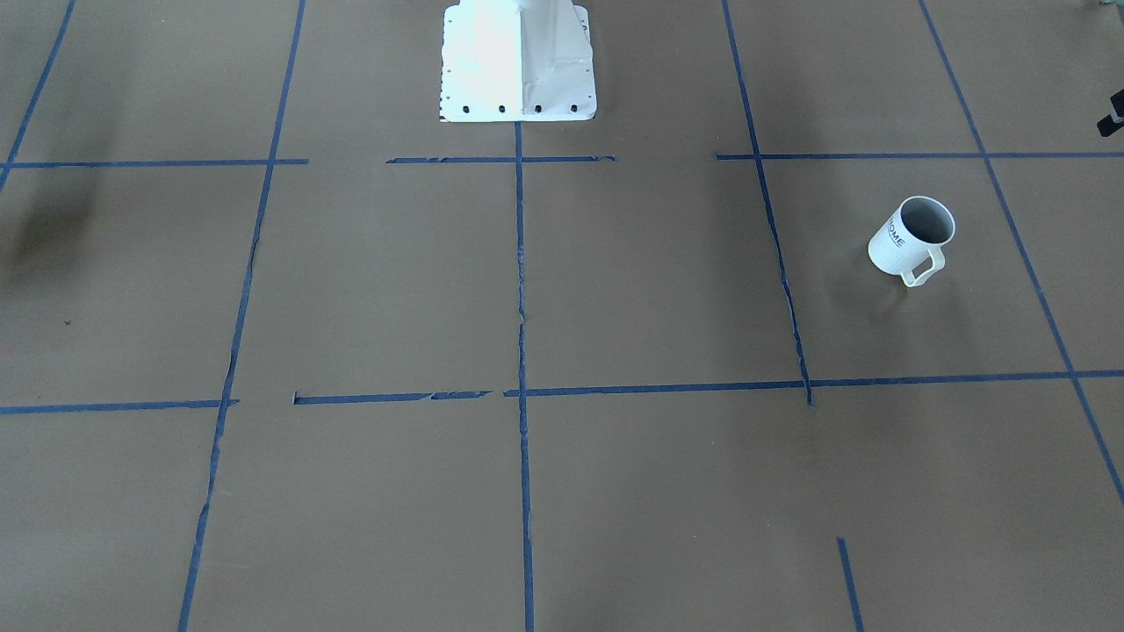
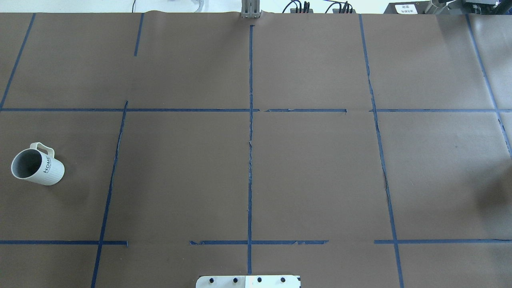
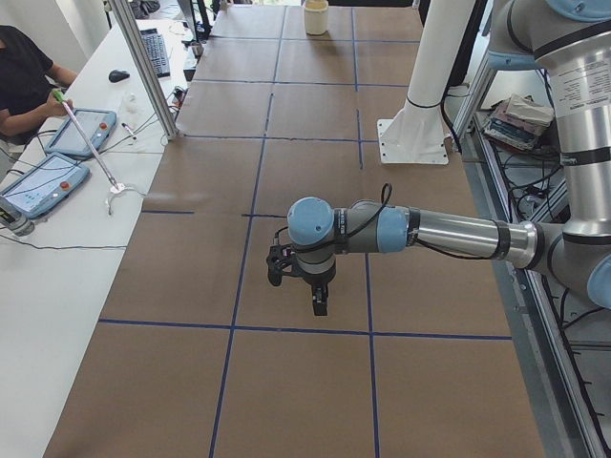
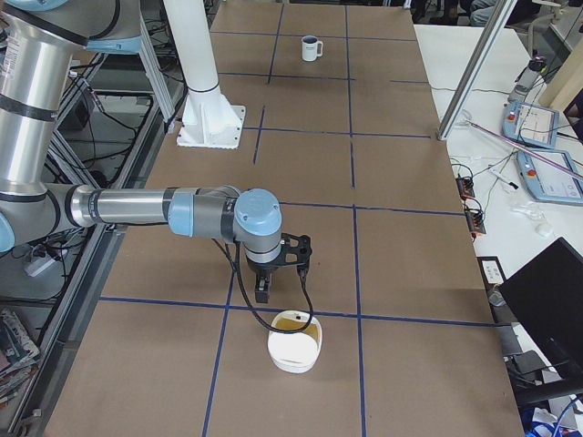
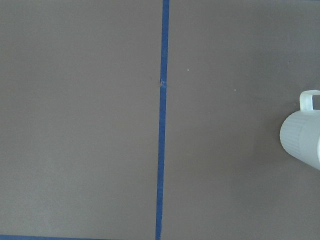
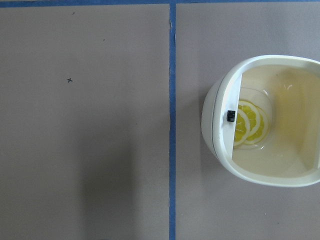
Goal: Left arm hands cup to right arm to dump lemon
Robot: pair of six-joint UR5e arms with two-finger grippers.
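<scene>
The white ribbed cup (image 1: pixel 903 241) with "HOME" lettering stands upright on the brown table, handle toward the operators' side. It also shows in the overhead view (image 2: pixel 44 168), far off in the exterior right view (image 4: pixel 311 47), and at the right edge of the left wrist view (image 5: pixel 305 137). Its dark grey inside shows no lemon. My left gripper (image 3: pixel 298 286) hangs above the table beside the cup; I cannot tell if it is open. My right gripper (image 4: pixel 278 269) hovers next to a white bowl; I cannot tell its state. Yellow lemon slices (image 6: pixel 250 122) lie in that bowl.
The white bowl (image 4: pixel 293 360) sits at the table end on my right, also seen in the right wrist view (image 6: pixel 215 125) and far off in the exterior left view (image 3: pixel 316 16). The white robot pedestal (image 1: pixel 518 61) stands at the table's edge. An operator (image 3: pixel 24 81) sits at a side desk.
</scene>
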